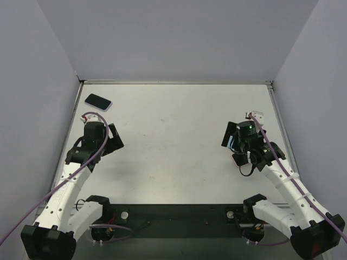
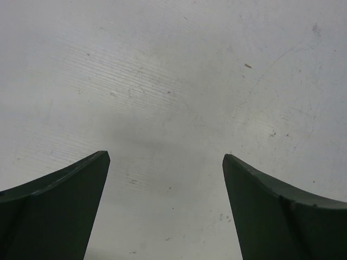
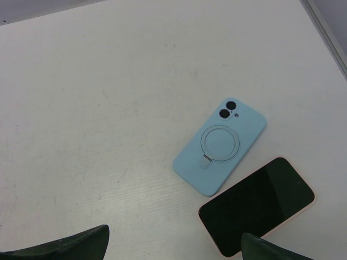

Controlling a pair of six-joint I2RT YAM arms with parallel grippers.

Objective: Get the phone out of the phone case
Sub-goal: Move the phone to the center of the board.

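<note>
A light-blue phone case (image 3: 219,153) lies back up on the white table (image 1: 173,135), showing its ring stand and two dark camera openings. I cannot tell whether a phone sits inside it. Close beside it lies a phone (image 3: 256,206) with a black screen and a pink rim, screen up. My right gripper (image 3: 173,232) hangs open above the table just short of both, holding nothing. In the top view it (image 1: 241,147) covers most of them; only a pink corner (image 1: 237,161) and a sliver of light blue show. My left gripper (image 2: 165,157) is open over bare table at the left (image 1: 111,138).
Another dark-screened phone with a pale lilac rim (image 1: 98,101) lies near the far left corner. Grey walls enclose the table on the left, back and right, with a raised edge strip along the right side (image 3: 325,27).
</note>
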